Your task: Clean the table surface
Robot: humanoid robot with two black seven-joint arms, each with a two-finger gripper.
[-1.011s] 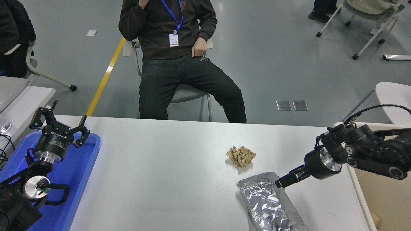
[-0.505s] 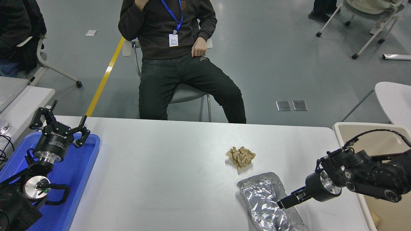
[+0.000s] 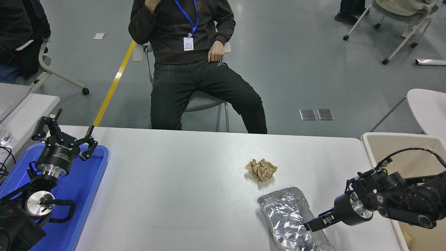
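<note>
White-grey and matte, the table surface (image 3: 181, 181) fills the lower half of the head view, its far edge running straight across below a seated person (image 3: 195, 62). Legible writing is scarce: white lettering on the left gripper's body is too small to read, and print on the person's badge is not recorded. The left gripper (image 3: 66, 134) stands parked over the blue tray (image 3: 87, 195) at the near left edge, fingers spread wide. A crumpled brown paper ball (image 3: 261, 170) lies right of centre, just beyond a silver foil tray (image 3: 291, 218) that reaches the picture's bottom edge. The right gripper (image 3: 310, 226) comes in low from the right, fingers still mostly open at the foil tray's right rim; whether they pinch it cannot be told. A beige bin (image 3: 393, 143) abuts the right edge. Open room spans the left and centre of the table.
</note>
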